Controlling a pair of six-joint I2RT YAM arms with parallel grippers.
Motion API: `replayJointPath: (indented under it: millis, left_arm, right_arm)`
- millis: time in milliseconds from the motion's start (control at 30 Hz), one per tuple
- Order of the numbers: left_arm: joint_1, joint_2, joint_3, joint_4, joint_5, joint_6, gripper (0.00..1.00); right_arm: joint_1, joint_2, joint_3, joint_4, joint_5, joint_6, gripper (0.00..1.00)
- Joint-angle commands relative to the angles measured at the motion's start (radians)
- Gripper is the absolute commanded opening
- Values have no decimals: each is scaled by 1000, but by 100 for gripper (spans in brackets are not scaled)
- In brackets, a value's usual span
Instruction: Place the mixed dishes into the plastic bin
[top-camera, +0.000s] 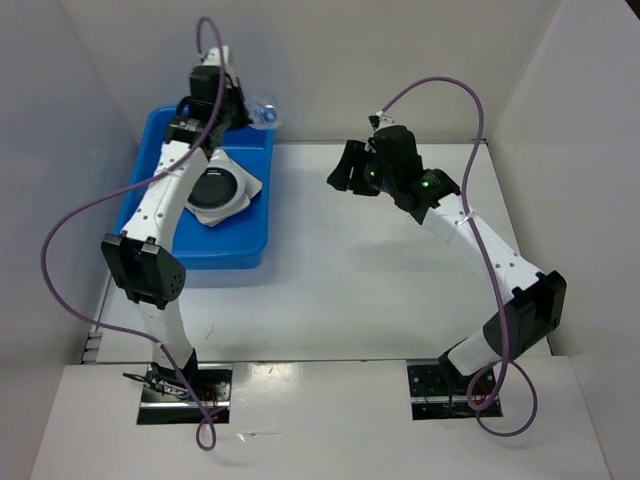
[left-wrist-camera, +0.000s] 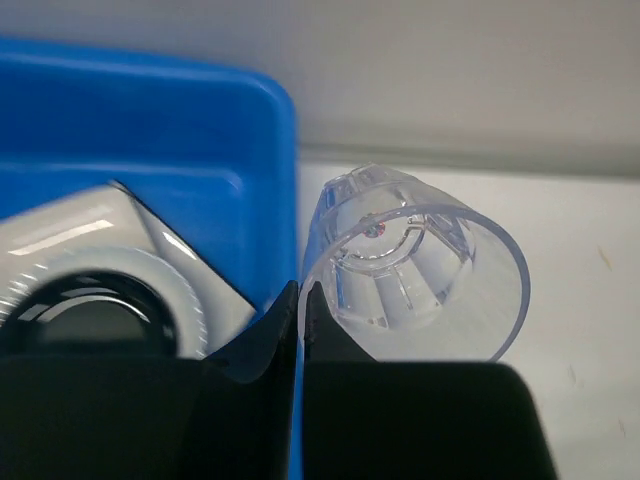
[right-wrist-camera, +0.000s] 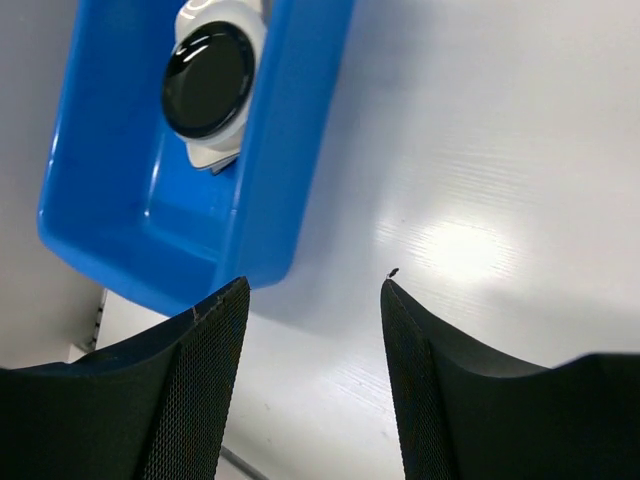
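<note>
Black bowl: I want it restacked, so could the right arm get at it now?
Probably yes, though tightly. The right end effector is open over bare table beside the blue bin, and the black bowl's right side shows uncovered; the left arm overhangs its left edge.

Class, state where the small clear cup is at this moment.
Top view, far left: the clear cup hangs just outside the far right corner of the blue bin, pinched by the left end effector.

White desk (top-camera: 350, 260) under bright light, pale panel walls (top-camera: 400, 60) boxing it in on three sides, tiny dark speck (right-wrist-camera: 393, 271) on the desk
</note>
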Motion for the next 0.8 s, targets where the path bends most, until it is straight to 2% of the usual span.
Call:
replayJointPath:
  millis: [0, 100, 267, 467, 600, 767]
  left_arm:
    - [110, 1, 46, -7, -32, -29, 0]
    - [207, 1, -2, -7, -19, -39, 0]
    - [308, 36, -68, -7, -28, -39, 0]
    - [388, 88, -89, 4, -127, -30, 0]
    - [397, 128, -114, 15, -270, -9, 0]
    - [416, 128, -168, 73, -379, 1, 0]
  right_arm:
    - [-25, -74, -59, 41, 27, 0, 61]
    - [-37, -95, -107, 41, 27, 0, 61]
    - [-46, -117, -153, 41, 27, 9, 61]
    - [-46, -128, -182, 41, 17, 18, 61]
    - [-56, -138, -202, 32, 17, 29, 61]
    - [-56, -167, -262, 32, 17, 48, 61]
